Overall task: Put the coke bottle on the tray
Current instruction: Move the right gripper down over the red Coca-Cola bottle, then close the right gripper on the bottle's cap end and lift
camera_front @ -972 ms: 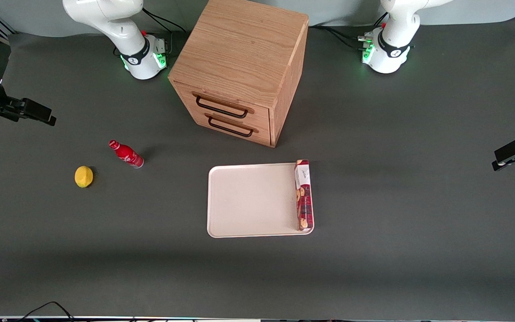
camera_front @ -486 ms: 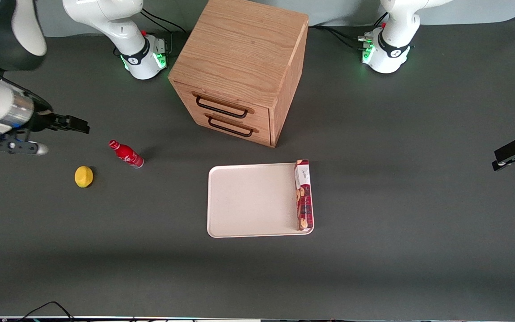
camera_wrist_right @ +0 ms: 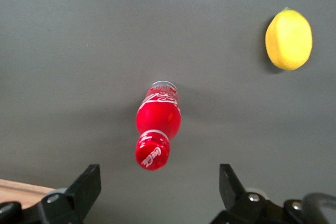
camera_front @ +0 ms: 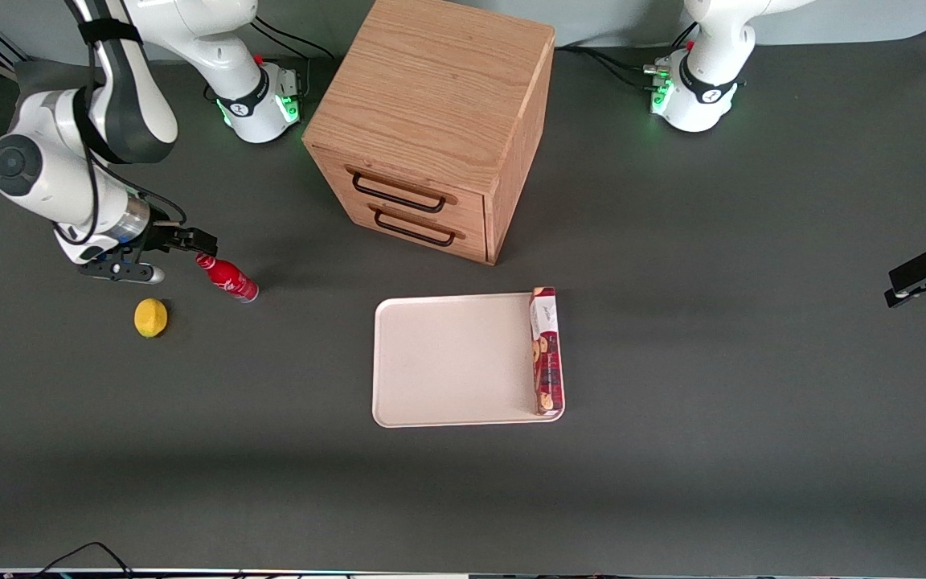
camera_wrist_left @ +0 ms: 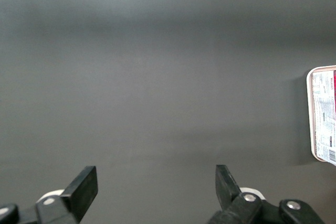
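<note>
The coke bottle [camera_front: 227,278] is small and red with a red cap and white script, and it stands upright on the dark table toward the working arm's end. In the right wrist view the coke bottle [camera_wrist_right: 157,126] shows from above, cap toward the camera. My gripper [camera_front: 190,241] is open and empty, hovering just above and beside the bottle's cap. The gripper [camera_wrist_right: 159,184] shows with its jaws spread wide and the cap just ahead of the gap. The beige tray [camera_front: 447,362] lies flat near the table's middle, nearer the front camera than the cabinet.
A lemon [camera_front: 150,318] lies close to the bottle, nearer the front camera; it also shows in the right wrist view [camera_wrist_right: 288,39]. A long red biscuit box [camera_front: 546,351] lies along one edge of the tray. A wooden drawer cabinet [camera_front: 435,121] stands farther back.
The right arm has swung in from the table's end toward the coke bottle, bringing its open gripper up to the bottle's cap. The bottle, lemon, tray and box have not moved.
</note>
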